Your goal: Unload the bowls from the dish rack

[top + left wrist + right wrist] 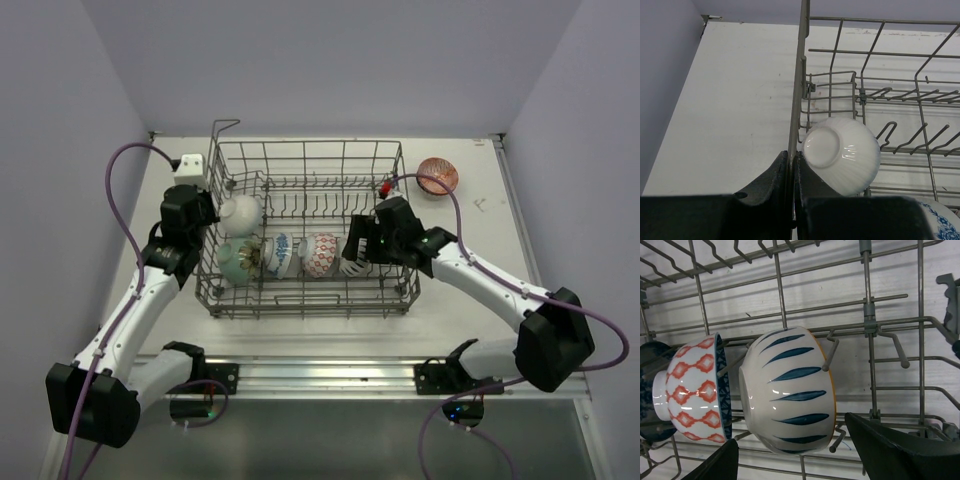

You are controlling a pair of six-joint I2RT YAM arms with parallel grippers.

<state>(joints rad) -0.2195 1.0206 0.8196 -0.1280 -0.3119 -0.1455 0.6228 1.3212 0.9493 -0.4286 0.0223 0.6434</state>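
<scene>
The light is bright, even and diffuse, falling from above. In the top view the white surface [500, 200] is well exposed, close to washed out. The dish rack [310, 300] throws only a faint, soft shadow, and the strip along the bottom edge is dimmer grey. In the right wrist view the rack wires cast blurred pale stripes on the surface. Small white glints sit on the blue-striped bowl [790, 395] and the red-patterned bowl [690, 385]. The white bowl [842, 160] carries soft highlights near its base. The left tool [791, 157] and right tool [790, 432], close to their lenses, are near-black, slightly soft and show little detail.
</scene>
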